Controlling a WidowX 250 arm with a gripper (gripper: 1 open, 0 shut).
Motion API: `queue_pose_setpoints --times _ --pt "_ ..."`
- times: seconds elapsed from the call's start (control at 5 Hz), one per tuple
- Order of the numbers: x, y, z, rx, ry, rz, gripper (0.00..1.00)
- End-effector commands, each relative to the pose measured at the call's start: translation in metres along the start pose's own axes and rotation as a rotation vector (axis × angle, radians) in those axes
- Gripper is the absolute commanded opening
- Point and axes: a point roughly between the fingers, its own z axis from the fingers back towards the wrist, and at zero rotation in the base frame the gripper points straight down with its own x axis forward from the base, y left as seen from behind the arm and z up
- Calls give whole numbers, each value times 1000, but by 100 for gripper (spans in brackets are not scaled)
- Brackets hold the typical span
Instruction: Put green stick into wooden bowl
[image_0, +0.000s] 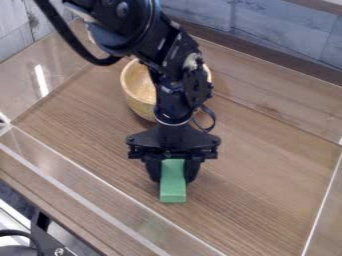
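Between the jaws of the downward-pointing gripper (174, 163), pinched shut on its upper end, is 1 green stick (175, 186), held off the table (267, 130). Behind the jaws sits the wooden bowl (138, 92). The stick looks light, stiff, easy to grip across its narrow sides.

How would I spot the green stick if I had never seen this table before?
Start at the wooden table and find the black robot arm over its middle. Follow the arm down to its gripper, which is shut on the green stick, nearer the camera than the wooden bowl. It is the only bright green thing there, flat and rectangular.
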Motion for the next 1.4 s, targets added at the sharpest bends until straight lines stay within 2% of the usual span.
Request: queue_pose_setpoints --times 0.0,0.2,0.4,0.6,1.0,1.2 --pt "-3 -3 12 -28 -30 -4 0" --pt "-10 -3 16 -31 -28 -4 0" --pt "-9 -12 17 -33 -26 -6 0" --pt "-8 -17 22 -46 -25 -15 0" --pt "-3 -23 27 -59 -23 17 0" --pt "5 -27 31 -62 -23 25 0"
